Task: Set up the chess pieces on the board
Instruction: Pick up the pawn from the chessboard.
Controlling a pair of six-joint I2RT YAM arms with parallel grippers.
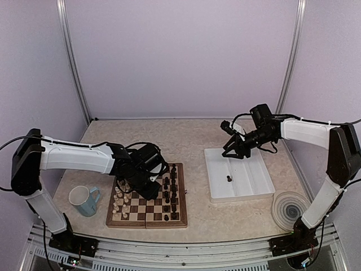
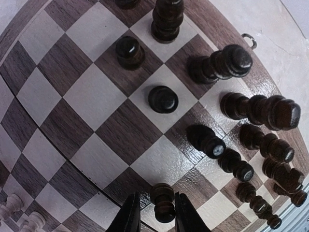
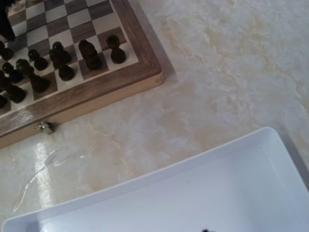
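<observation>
Top view: the board (image 1: 148, 217) on the table (image 1: 197, 141) holds most dark pieces (image 1: 169, 195). One stray piece (image 1: 229, 179) waits in the white tray (image 1: 248, 192) under my right pincer (image 1: 234, 152).

Left wrist: my left pincer (image 2: 158, 215) brackets a pawn (image 2: 162, 202); I cannot tell if it is clamped.

Right wrist: fingers unseen, so I cannot tell their state.

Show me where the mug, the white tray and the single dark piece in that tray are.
mug (image 1: 87, 208): top view, its outer wall.
white tray (image 1: 251, 180): top view, bare floor near the middle.
dark piece (image 1: 228, 179): top view, its body, inside the tray.
</observation>
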